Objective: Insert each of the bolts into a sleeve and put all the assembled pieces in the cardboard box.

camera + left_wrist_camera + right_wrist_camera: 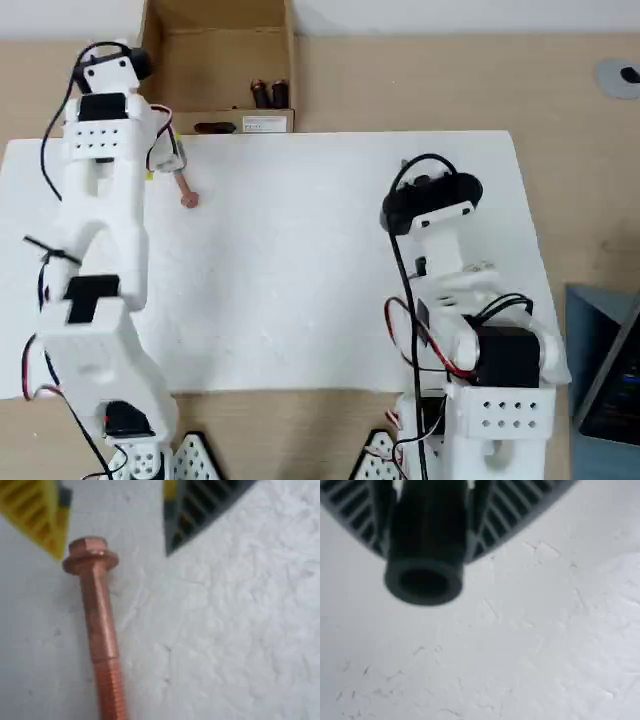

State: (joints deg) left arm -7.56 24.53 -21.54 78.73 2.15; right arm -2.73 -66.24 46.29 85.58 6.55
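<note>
Looking at progress, I'd call this partway done, with at least one more pair to go. Two copper-and-dark pieces (pixel 270 93) lie inside the cardboard box (pixel 292 60) against its near wall. They look like bolts already seated in sleeves, but they're too small to be sure. There's also a dark shape at the box's front edge that I can't make out.

The left gripper (pixel 112 542) has its jaws spread wide and nothing in them. The copper bolt (pixel 97 625) lies flat on the white mat (pixel 240 630). Its flanged head is level with the jaw tips, inside the gap but hugging the yellow jaw, and the threaded shank trails off out of the gap. I can't tell if the yellow jaw actually touches the head, or if the tips are down at mat level.

The right gripper (pixel 427 530) is clamped on a dark sleeve (pixel 425 555). The sleeve's open end pokes out past the jaw tips, and it's held above the mat.

So my guess at what's left: grab that bolt, push it into the held sleeve, then drop the assembly in the box with the others.
</note>
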